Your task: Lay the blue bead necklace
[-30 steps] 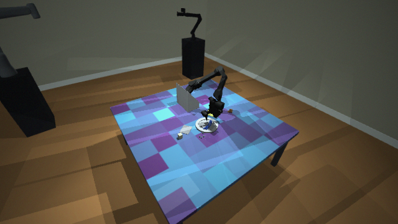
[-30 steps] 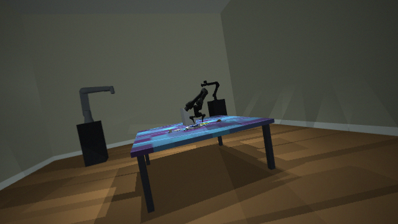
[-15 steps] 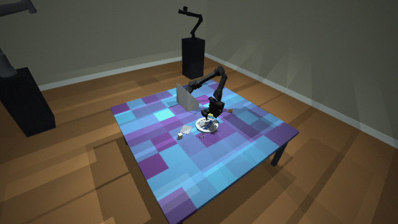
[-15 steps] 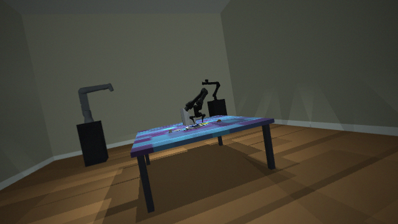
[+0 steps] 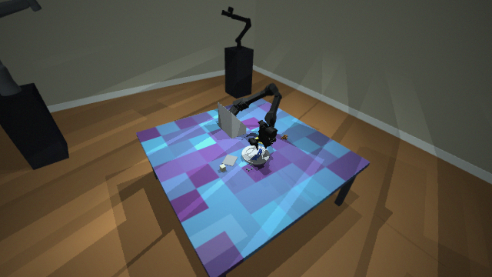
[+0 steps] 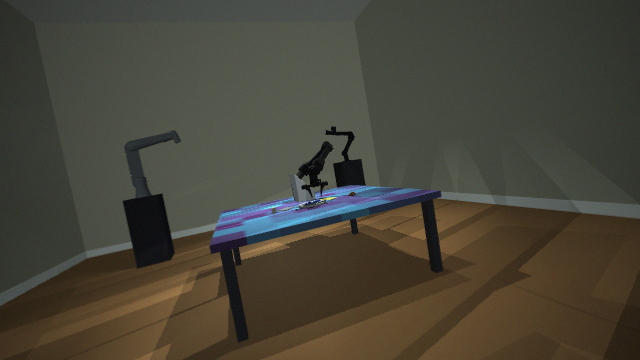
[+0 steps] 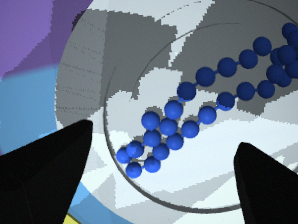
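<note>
The round bead board (image 5: 244, 156) (image 7: 82, 55) is a white and grey disc on the table, with thin dark circular lines. The blue bead necklace (image 5: 257, 155) (image 7: 205, 76) lies bunched across it as a long narrow loop. Its near end is a cluster beside the board's curved inner line, and its other end bunches up at the right edge of the wrist view. My gripper (image 5: 262, 147) (image 6: 316, 195) (image 7: 167, 142) is open, fingers part-way apart, above the board. The near-end beads show between the fingertips in the wrist view, with no finger seen touching them. Fingertip height is unclear.
A grey upright panel (image 5: 231, 124) (image 6: 298, 189) stands behind the board, near the arm. A pale flat square (image 5: 230, 160) and a cream cube (image 5: 222, 167) lie beside the board. A small orange-brown thing (image 5: 284, 137) (image 6: 352, 194) lies beyond the gripper. Something yellow (image 7: 70, 220) shows near the board.
</note>
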### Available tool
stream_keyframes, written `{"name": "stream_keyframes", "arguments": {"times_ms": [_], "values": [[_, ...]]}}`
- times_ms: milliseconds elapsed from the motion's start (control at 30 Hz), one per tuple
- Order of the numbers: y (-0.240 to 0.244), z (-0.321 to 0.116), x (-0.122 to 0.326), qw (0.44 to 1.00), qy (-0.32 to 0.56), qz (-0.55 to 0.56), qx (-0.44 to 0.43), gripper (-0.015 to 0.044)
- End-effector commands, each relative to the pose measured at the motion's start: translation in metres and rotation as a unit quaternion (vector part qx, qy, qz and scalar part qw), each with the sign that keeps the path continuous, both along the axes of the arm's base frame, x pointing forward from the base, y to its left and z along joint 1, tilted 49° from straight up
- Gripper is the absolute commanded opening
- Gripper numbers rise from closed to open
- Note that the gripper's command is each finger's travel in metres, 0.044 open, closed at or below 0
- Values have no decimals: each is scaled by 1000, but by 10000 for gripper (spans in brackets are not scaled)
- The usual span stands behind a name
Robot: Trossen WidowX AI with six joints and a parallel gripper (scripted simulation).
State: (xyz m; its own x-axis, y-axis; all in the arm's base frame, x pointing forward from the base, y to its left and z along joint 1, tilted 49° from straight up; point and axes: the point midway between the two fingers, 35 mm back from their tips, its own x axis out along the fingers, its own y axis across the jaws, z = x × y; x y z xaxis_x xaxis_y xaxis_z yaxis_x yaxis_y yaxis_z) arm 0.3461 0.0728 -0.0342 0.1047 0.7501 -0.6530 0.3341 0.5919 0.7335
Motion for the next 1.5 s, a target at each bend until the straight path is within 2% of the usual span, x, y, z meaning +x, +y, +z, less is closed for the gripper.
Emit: {"name": "stream_keyframes", "arguments": {"times_ms": [0, 1233, 1367, 1467], "values": [[-14, -5, 8, 1000, 11, -6, 3, 125], [17, -31, 12, 1000, 12, -6, 4, 120], [15, -29, 13, 1000, 8, -5, 2, 15], [15, -29, 13, 1000, 8, -5, 2, 0]]}}
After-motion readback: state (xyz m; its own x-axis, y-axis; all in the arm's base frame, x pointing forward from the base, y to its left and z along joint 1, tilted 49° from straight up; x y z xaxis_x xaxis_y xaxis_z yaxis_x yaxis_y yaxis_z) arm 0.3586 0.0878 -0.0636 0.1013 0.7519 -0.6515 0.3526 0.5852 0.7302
